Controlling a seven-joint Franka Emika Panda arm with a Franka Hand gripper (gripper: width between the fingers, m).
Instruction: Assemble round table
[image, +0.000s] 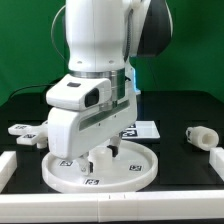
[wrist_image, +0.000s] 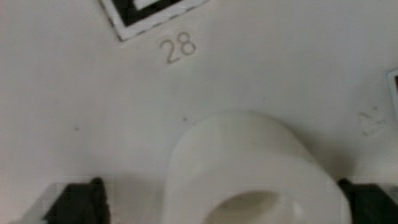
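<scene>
The large rimmed round disc (image: 125, 172) lies flat at the front middle of the table, with tags on its face. My gripper (image: 101, 156) hangs low over the disc's middle, and the jaws are open. In the wrist view the two dark fingertips (wrist_image: 71, 203) stand wide apart on either side of a white hollow stub (wrist_image: 249, 165) that rises from the disc's face (wrist_image: 89, 110). There is a gap between the stub and one finger. The short cylinder leg (image: 203, 135) lies on its side at the exterior view's right. The cross-shaped foot (image: 25, 133) lies at the exterior view's left.
The marker board (image: 142, 128) lies flat behind the disc. White bars edge the workspace at the front (image: 110, 206), at the left (image: 6, 165) and at the right (image: 216, 163). The arm's body hides the table's middle.
</scene>
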